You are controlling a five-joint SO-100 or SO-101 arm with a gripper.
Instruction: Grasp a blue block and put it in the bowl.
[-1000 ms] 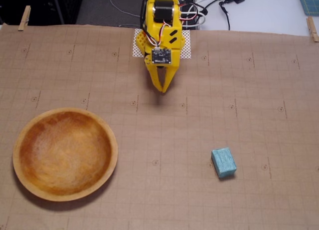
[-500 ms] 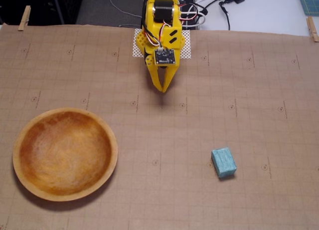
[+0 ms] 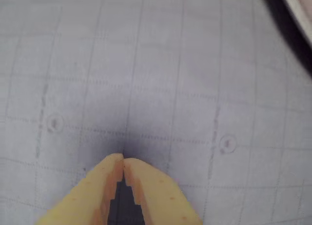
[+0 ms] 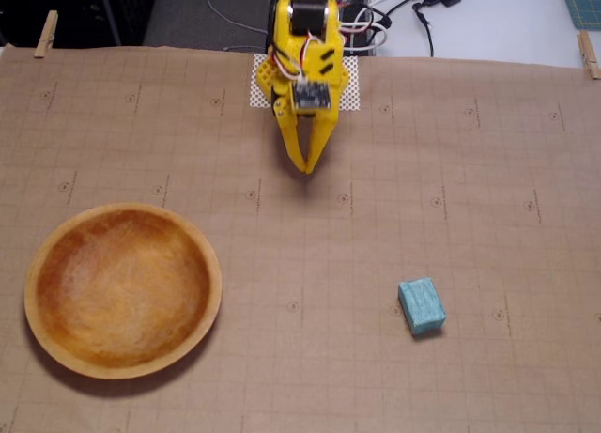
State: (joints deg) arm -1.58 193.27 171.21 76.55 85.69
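Observation:
The blue block (image 4: 422,305) lies on the brown paper at the lower right of the fixed view. Far to its left sits the wooden bowl (image 4: 205,255), with nothing in it. My yellow gripper (image 4: 306,168) hangs near the top centre, well away from both, its fingertips touching, shut and holding nothing. The wrist view shows the same gripper (image 3: 122,160) with its tips together over gridded paper; the block is out of that view and only a sliver of a rim shows at its top right.
Gridded brown paper (image 4: 376,217) covers the table, held by wooden clothespins (image 4: 45,33) at the back corners. Cables (image 4: 404,15) and a white mesh patch (image 4: 349,90) lie by the arm's base.
The arm's wrist has lifted and tilted back slightly; the fingertips stay about where they were and stay shut. Block and bowl have not moved.

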